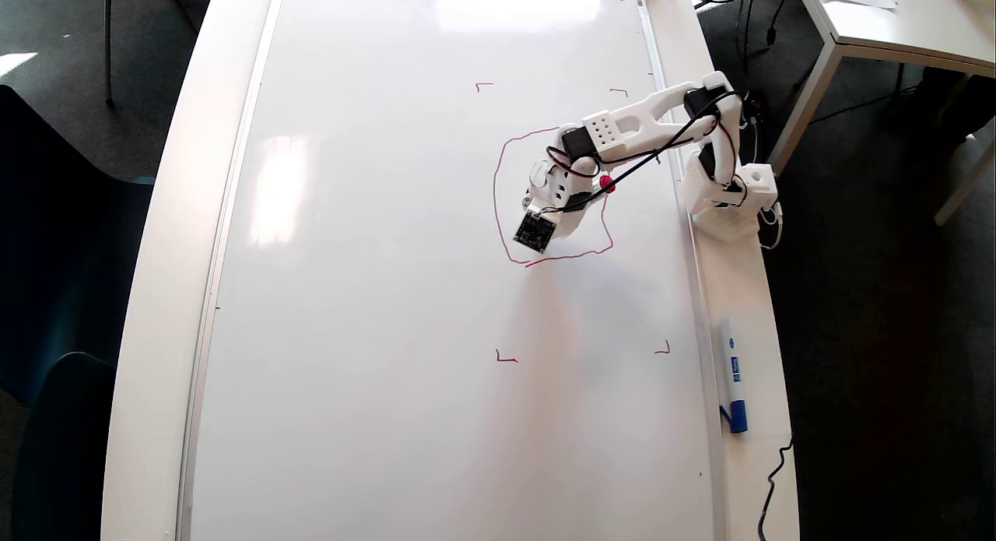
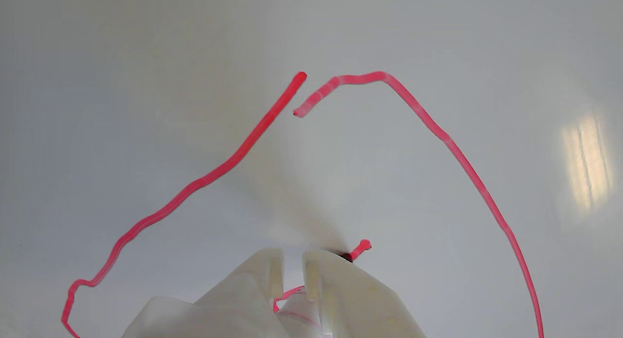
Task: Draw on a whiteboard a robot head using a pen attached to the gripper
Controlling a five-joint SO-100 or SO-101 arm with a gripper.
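Okay, outline's nearly closed on the board, and I've got the tool, jaws narrow with the pen fixed alongside, tip down inside the head, so now comes a small, steady stroke for the first eye.

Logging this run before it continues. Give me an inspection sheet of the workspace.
Surface: whiteboard glossy, glare patches, four red corner marks.
Job's things: robot head outline, ends not joined in the wrist view, a small shape begun inside it; pen tip at the board.
Clutter: blue-capped marker on the table edge.
Grippers: gripper inside the outline, fingers narrowly apart.
Cables: black wires along the arm.
Surroundings: second table, chairs.
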